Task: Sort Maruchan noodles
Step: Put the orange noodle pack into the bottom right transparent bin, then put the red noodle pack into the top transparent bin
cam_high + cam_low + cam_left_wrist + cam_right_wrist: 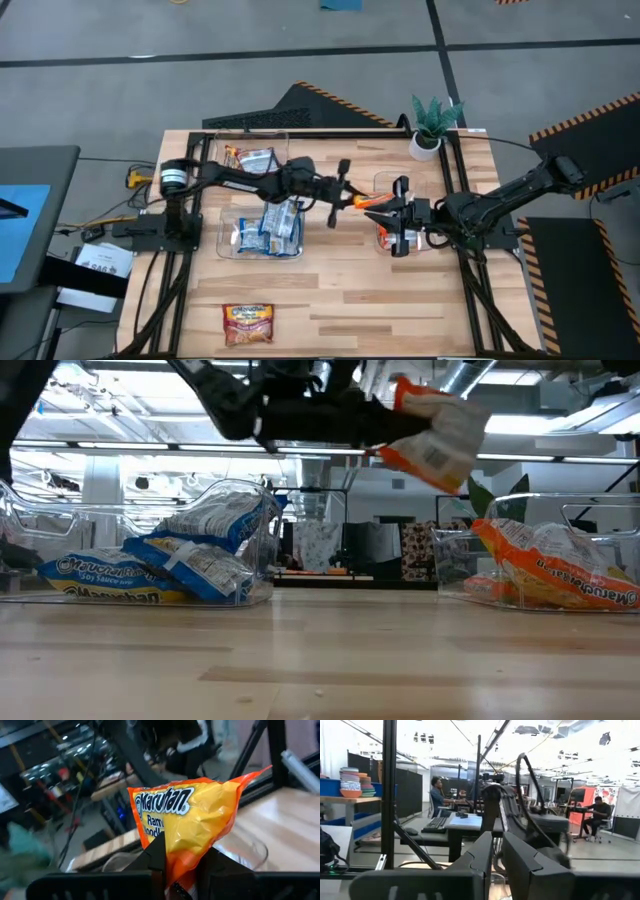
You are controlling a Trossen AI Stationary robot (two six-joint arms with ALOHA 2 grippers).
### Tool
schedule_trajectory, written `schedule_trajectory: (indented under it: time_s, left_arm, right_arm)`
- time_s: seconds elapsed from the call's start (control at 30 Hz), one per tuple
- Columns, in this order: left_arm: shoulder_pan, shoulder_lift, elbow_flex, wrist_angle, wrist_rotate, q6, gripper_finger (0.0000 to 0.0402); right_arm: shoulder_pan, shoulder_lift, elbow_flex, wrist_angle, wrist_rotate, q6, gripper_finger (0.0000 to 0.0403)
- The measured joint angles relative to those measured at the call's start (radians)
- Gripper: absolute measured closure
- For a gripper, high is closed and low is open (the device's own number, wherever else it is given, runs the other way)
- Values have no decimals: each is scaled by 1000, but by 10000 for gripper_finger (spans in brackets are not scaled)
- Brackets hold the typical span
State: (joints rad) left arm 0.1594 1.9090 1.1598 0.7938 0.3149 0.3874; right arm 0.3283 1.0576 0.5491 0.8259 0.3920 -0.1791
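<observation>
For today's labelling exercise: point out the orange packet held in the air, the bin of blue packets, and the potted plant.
orange packet [192,822]: left wrist view, wrapper front.
bin of blue packets [262,592]: low view, clear wall corner.
potted plant [433,118]: high view, leaves.

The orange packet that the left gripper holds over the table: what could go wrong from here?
1. The left gripper pinches the orange packet only at one edge, so it hangs tilted and might slip out before it is over the right bin.
2. The right gripper waits over that same bin, so the arms might collide there.
3. The bin already holds orange packets, piled high, so a drop might land on its rim.
</observation>
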Motion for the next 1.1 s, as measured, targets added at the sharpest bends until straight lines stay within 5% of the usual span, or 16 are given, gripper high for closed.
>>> schedule_trajectory:
  time_s: [0.17, 0.47, 0.73, 1.1]
  left_arm:
    - [10, 131, 176, -13, 41, -14, 363]
    - [10, 304, 500, -302, -149, -57, 267]
    - [10, 284, 602, -630, -193, -61, 178]
    - [23, 104, 637, -1071, -259, -40, 167]
  right_arm:
    - [0, 0, 0, 0, 0, -3, 332]
    - [0, 0, 0, -6, 0, 2, 332]
    - [0, 0, 0, -10, 1, 2, 332]
    - [3, 0, 0, -24, 1, 4, 332]
